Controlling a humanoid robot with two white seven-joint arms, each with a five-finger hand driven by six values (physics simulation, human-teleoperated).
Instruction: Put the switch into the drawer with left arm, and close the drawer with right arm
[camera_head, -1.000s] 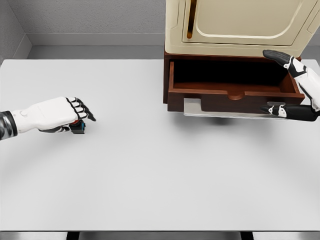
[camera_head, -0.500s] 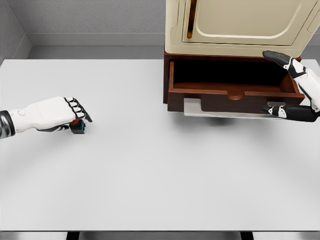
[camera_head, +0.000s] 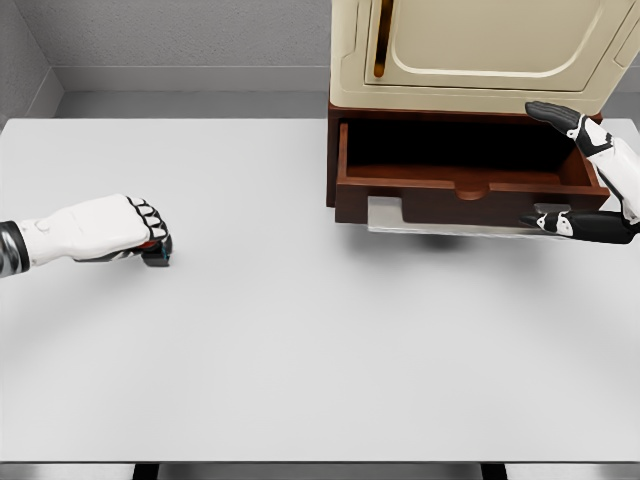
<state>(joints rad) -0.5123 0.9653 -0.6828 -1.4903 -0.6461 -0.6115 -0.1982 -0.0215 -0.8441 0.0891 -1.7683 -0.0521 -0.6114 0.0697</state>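
Most of the switch (camera_head: 157, 256) is hidden under the curled fingers of the left hand (camera_head: 110, 228) — only a small dark block with a trace of blue at its lower edge and a hint of red above can be made out. It sits on the white table (camera_head: 300, 340), far to the left and well apart from the drawer (camera_head: 465, 175). The left hand is seen closed over it in a fist, knuckles toward the right; whether the switch is lifted or resting cannot be told. The drawer is seen pulled open from a cream cabinet (camera_head: 480, 50), its dark interior hard to read. The right hand (camera_head: 590, 180) is cut off at the picture's edge — fingers spread, one above the drawer's right corner, another just below its front, nothing held.
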